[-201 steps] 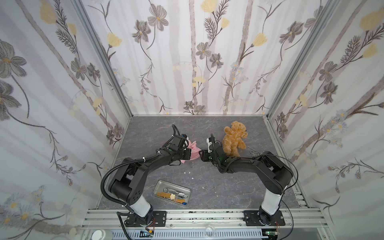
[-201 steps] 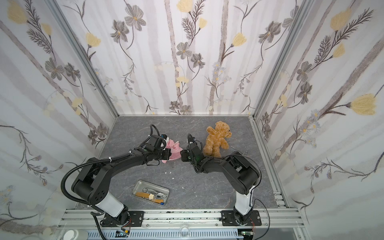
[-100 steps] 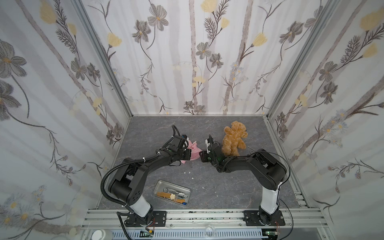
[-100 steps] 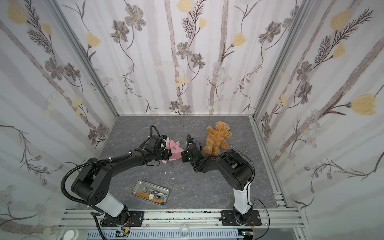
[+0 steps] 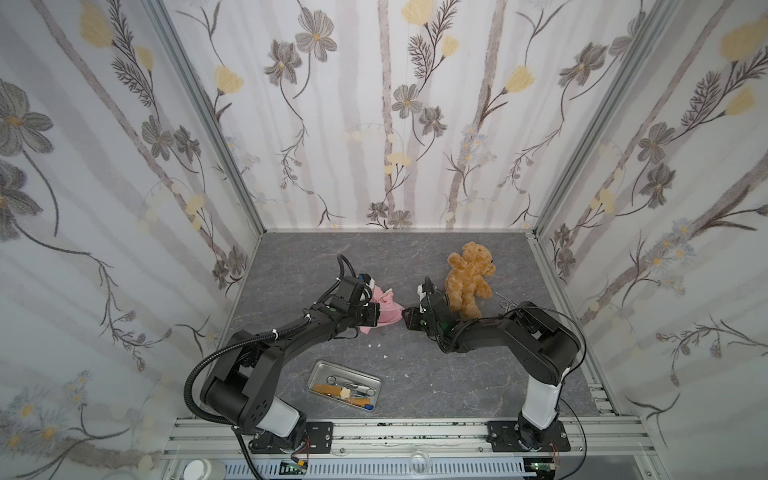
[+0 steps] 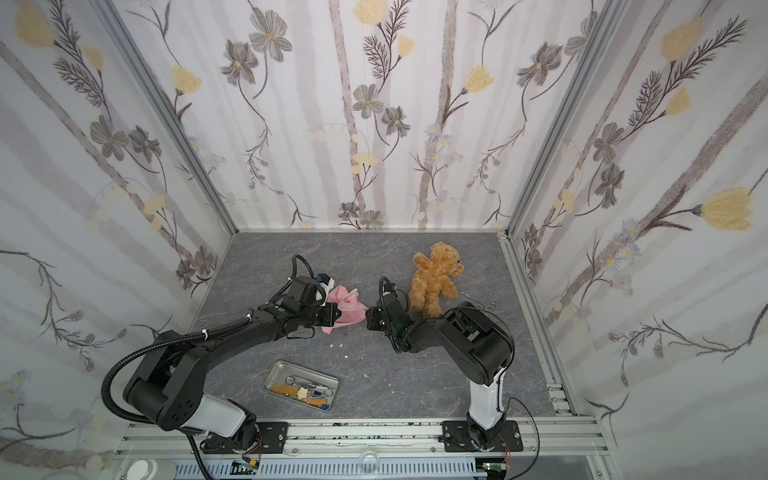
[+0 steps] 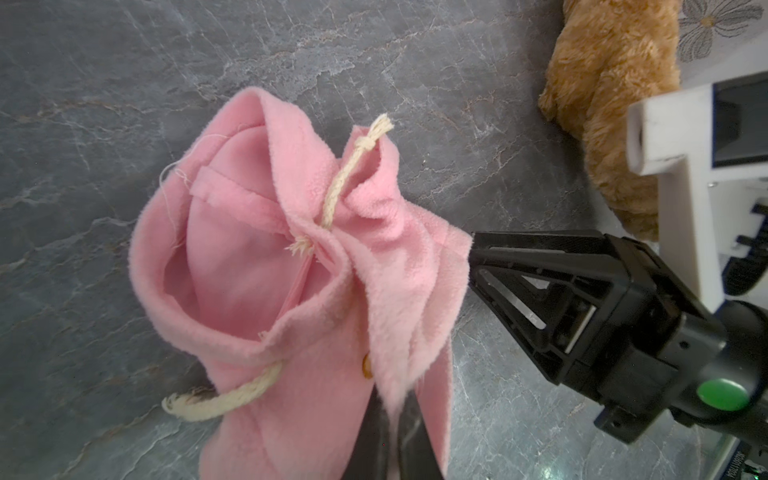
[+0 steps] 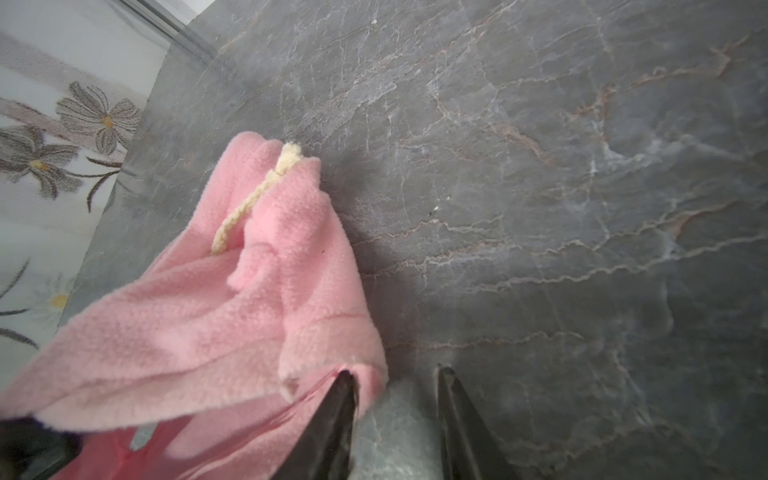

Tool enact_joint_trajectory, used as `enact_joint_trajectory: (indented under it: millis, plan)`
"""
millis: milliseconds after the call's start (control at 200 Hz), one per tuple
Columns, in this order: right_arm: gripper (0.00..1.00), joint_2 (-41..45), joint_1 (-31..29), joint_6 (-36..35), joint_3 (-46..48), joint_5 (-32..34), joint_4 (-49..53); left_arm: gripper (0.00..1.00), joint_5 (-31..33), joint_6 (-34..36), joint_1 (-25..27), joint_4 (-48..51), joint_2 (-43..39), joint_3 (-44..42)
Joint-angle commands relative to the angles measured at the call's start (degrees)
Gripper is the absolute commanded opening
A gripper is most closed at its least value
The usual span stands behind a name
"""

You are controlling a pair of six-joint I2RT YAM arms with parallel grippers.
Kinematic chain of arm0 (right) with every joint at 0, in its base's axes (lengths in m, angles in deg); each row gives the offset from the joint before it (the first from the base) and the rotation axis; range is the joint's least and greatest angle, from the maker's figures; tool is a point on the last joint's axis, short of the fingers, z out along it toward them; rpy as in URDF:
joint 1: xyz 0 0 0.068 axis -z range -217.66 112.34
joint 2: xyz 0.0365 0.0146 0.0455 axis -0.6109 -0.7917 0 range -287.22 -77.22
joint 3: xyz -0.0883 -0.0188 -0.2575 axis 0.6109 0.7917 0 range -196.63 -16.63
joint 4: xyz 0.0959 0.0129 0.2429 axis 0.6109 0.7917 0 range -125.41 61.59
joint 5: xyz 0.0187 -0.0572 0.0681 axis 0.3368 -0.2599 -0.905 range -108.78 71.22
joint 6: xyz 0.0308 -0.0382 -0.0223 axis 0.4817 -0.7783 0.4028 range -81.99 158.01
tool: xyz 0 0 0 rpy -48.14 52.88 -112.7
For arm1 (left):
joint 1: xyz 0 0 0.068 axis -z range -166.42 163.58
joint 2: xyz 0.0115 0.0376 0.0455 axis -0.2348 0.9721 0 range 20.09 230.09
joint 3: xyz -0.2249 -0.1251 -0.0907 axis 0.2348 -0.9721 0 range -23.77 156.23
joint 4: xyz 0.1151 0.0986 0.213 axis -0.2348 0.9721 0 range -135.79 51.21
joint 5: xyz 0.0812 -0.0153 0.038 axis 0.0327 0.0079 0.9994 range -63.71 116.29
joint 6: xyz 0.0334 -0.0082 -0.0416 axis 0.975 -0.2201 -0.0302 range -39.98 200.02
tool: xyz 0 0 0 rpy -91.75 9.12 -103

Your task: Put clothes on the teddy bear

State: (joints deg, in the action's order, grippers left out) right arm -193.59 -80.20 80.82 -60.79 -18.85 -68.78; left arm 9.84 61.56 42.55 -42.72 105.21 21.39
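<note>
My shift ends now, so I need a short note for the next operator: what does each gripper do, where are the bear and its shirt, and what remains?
Left gripper: shut on the fabric of the pink hooded shirt.
Right gripper: open, with one fingertip at the shirt's edge and nothing gripped.
Teddy bear: on the table beside the right arm, undressed.
Done: the shirt is gripped on one side.
Left: take a second grip, open the shirt, and pull it over the bear.
</note>
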Motion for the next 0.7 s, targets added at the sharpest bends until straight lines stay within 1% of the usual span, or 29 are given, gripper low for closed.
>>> enact_joint_trajectory:
  millis: [0,100,200,285,375,405,450,530,635,694]
  plan:
    - [0.36,0.3,-0.3,2.9,0.5,-2.4,-6.7,0.0,-1.4,-1.4,0.1,-2.2,-1.5,-0.8]
    - [0.35,-0.1,-0.6,3.4,0.5,-2.6,-7.5,0.0,-2.0,-1.6,0.1,-2.5,-2.5,-1.4]
    - [0.31,-0.6,-0.7,3.4,0.6,-2.7,-8.7,0.0,-2.3,-1.7,0.1,-2.9,-3.2,-2.2]
    - [0.24,-1.0,-0.7,3.2,0.6,-3.0,-9.8,0.0,-2.3,-1.5,0.2,-3.2,-3.2,-2.8]
    - [0.13,-0.7,-0.7,2.2,0.6,-2.1,-8.4,0.0,-1.4,-1.2,0.5,-3.5,-2.5,-3.4]
    - [0.09,-0.3,-0.7,1.7,0.6,-1.7,-8.0,0.02,-1.0,-1.2,0.7,-3.6,-2.2,-3.4]
    - [0.06,0.4,-0.7,0.9,0.6,-1.1,-7.4,0.06,-0.3,-0.8,1.2,-3.6,-1.7,-3.4]
    - [0.03,1.8,-0.7,-0.8,2.6,-1.1,-6.0,0.18,1.3,-0.3,2.3,-3.6,-0.9,-3.4]
    - [0.0,2.8,-0.7,-2.4,3.0,-2.4,-4.4,0.33,5.1,-0.4,3.9,-3.6,-0.4,-2.9]
    - [0.0,3.5,-0.7,-3.0,3.3,-2.5,-3.5,0.39,7.7,0.0,5.1,-3.6,-0.5,-2.7]
